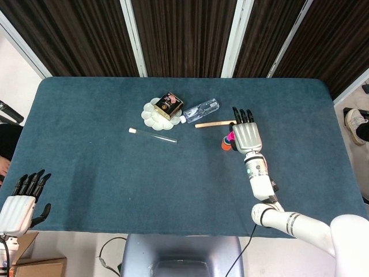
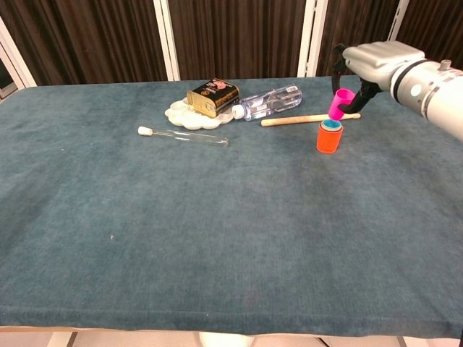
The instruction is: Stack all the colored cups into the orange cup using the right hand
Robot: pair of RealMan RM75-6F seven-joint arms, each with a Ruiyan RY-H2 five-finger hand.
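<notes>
The orange cup [image 2: 329, 139] stands upright on the table right of centre, with a blue cup [image 2: 331, 125] nested inside it. My right hand [image 2: 372, 60] holds a pink cup [image 2: 341, 103] tilted just above the orange cup's mouth. In the head view the right hand [image 1: 246, 134] leaves most of the orange cup [image 1: 225, 146] in view, and only a sliver of the pink cup [image 1: 230, 138] shows beside it. My left hand [image 1: 22, 203] hovers open over the table's near left corner.
A wooden stick [image 2: 304, 119] lies just behind the orange cup. Further left are a clear plastic bottle [image 2: 270, 102], a white palette dish [image 2: 189, 116] carrying a dark tin [image 2: 213, 97], and a glass test tube [image 2: 183, 136].
</notes>
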